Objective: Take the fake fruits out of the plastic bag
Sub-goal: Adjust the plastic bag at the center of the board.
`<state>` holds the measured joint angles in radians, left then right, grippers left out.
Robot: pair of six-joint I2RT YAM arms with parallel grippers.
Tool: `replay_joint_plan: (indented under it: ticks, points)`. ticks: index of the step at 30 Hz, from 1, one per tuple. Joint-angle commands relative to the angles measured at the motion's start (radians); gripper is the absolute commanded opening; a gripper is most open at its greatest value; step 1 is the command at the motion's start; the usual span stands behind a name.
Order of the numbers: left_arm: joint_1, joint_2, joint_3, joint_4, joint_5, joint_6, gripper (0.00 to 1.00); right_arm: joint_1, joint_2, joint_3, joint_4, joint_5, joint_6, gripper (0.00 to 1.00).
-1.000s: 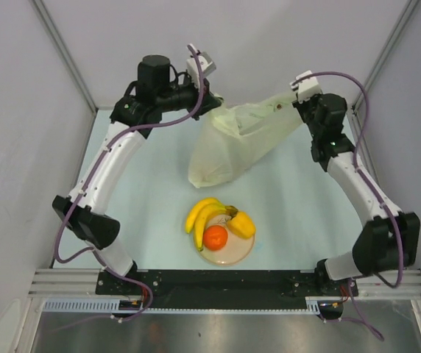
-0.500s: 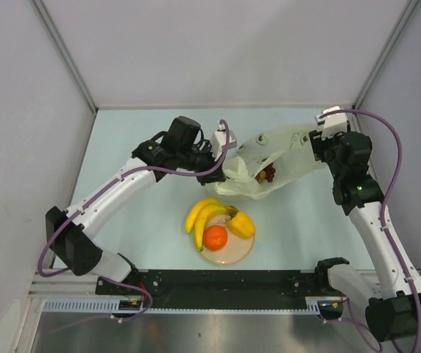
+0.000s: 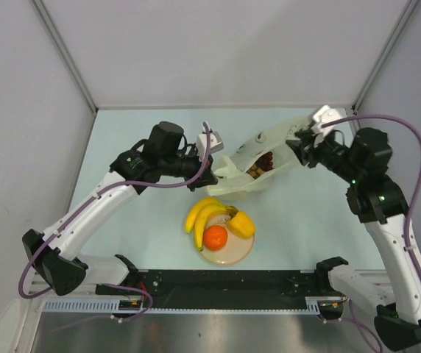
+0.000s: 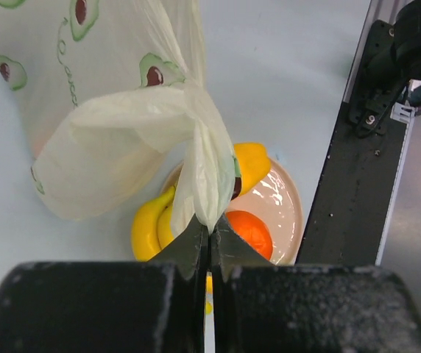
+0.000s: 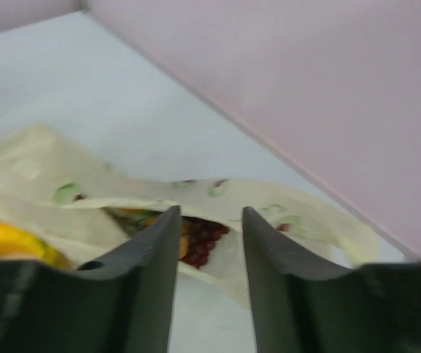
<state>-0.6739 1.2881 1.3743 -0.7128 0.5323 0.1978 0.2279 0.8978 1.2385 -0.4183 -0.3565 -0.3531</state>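
Observation:
The plastic bag (image 3: 251, 165) hangs tilted over the back middle of the table. My left gripper (image 3: 213, 175) is shut on its left end; the left wrist view shows the jaws (image 4: 209, 234) pinching a fold of the bag (image 4: 115, 140). My right gripper (image 3: 297, 145) is open at the bag's right end, its mouth. Dark grapes (image 3: 266, 162) and something orange-brown show inside, between my right fingers (image 5: 209, 220) in the right wrist view, grapes (image 5: 202, 241). A banana bunch (image 3: 199, 213), an orange (image 3: 215, 237) and a yellow fruit (image 3: 241, 224) lie on the beige plate (image 3: 234, 256).
The plate stands just in front of the bag, near the table's front edge and the black rail (image 3: 225, 283). Grey walls close in the left, back and right sides. In the left wrist view the plate (image 4: 288, 209) lies right below the hanging bag.
Both arms have brought the bag forward from the back toward the plate. The bag now hangs lower at its left end, its mouth faces my right gripper, and the grapes inside have come into view.

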Motion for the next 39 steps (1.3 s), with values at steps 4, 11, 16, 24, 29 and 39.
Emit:
replay_joint_plan:
  ticks: [4, 11, 16, 24, 29, 39]
  points:
    - [0.004, -0.016, -0.041, 0.013, 0.025, -0.041, 0.00, 0.195, 0.228, -0.005, -0.114, -0.147, -0.052, 0.26]
    - [0.007, -0.023, 0.014, -0.011, -0.048, 0.015, 0.00, 0.208, 0.446, -0.004, 0.059, -0.104, -0.084, 0.14]
    - [0.005, -0.021, 0.022, -0.001, -0.083, 0.041, 0.00, 0.163, 0.383, 0.052, 0.121, -0.094, 0.008, 0.22]
    - [0.031, 0.046, 0.020, -0.010, -0.081, 0.000, 0.00, 0.249, 0.237, 0.050, -0.231, -0.133, -0.086, 0.00]
    - [0.048, 0.065, 0.063, -0.005, -0.063, -0.043, 0.00, 0.248, 0.257, -0.028, -0.284, -0.144, -0.089, 0.00]
    - [0.066, 0.066, 0.094, -0.020, -0.043, -0.034, 0.00, 0.243, 0.332, -0.059, -0.172, -0.020, -0.169, 0.00]
